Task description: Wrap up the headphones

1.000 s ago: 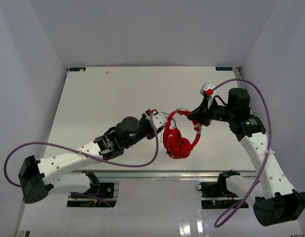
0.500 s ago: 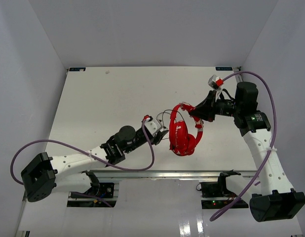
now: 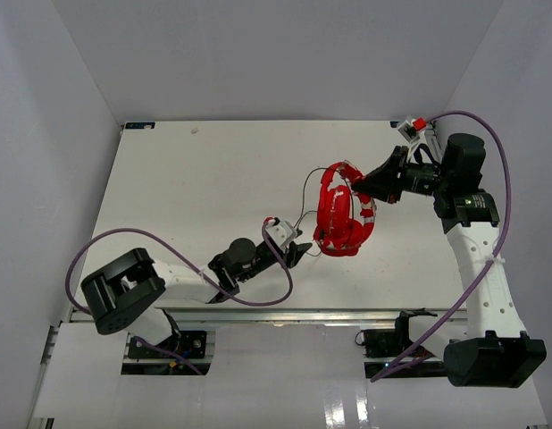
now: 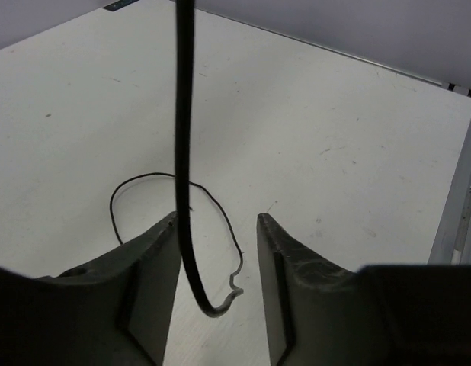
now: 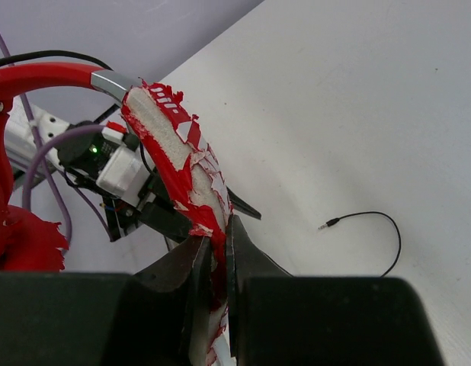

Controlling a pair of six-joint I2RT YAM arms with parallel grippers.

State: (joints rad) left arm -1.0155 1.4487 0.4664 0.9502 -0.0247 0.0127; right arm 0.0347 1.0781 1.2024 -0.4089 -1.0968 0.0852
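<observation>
Red headphones (image 3: pixel 338 214) held up over the table's (image 3: pixel 187 170) right half, right pincer (image 5: pixel 219 244) clamped on the headband (image 5: pixel 173 164), left pincer (image 4: pixel 219 229) stood apart near the front edge, cord (image 4: pixel 182 152) hung between its fingers.

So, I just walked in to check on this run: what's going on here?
The right pincer is shut on the headband of the red headphones, holding them above the table. The left pincer is open, low near the table's near edge, with the thin dark cord running between its jaws. The cord's plug end lies loose on the table.
</observation>
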